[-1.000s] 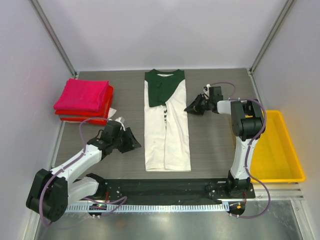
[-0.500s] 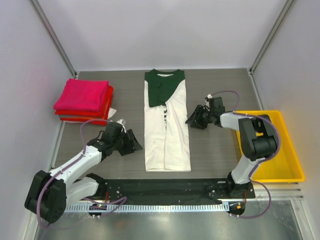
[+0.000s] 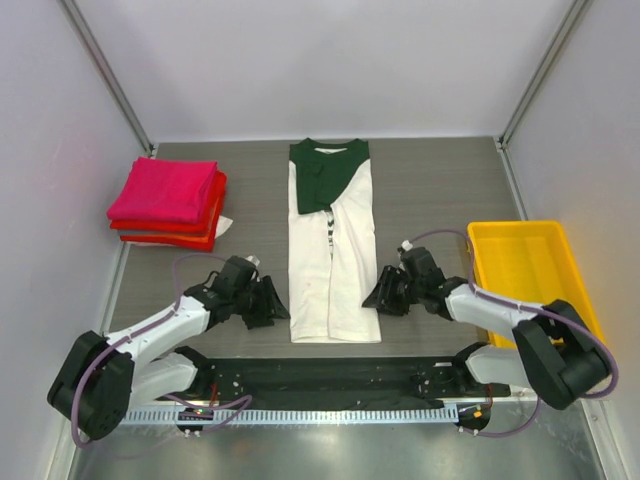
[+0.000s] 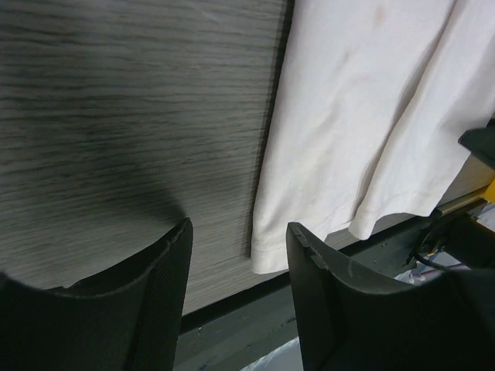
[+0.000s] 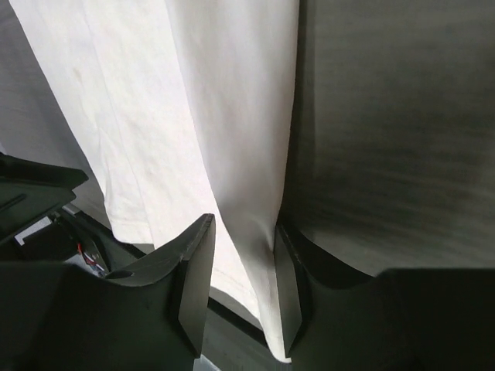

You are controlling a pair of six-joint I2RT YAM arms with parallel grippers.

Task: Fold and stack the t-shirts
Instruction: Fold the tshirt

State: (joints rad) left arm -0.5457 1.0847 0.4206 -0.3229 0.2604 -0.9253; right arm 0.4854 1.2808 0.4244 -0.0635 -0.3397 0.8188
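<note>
Soft matt cloth shirt (image 3: 335,270) on grey wood-grain table (image 3: 430,190); glossy yellow plastic tray (image 3: 520,270)

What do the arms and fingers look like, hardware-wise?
The left arm and right arm have white links, black joint housings and black bases. A mauve cable loops along each to the wrist. The left gripper and right gripper are all black, with broad, curved matte fingers.
</note>
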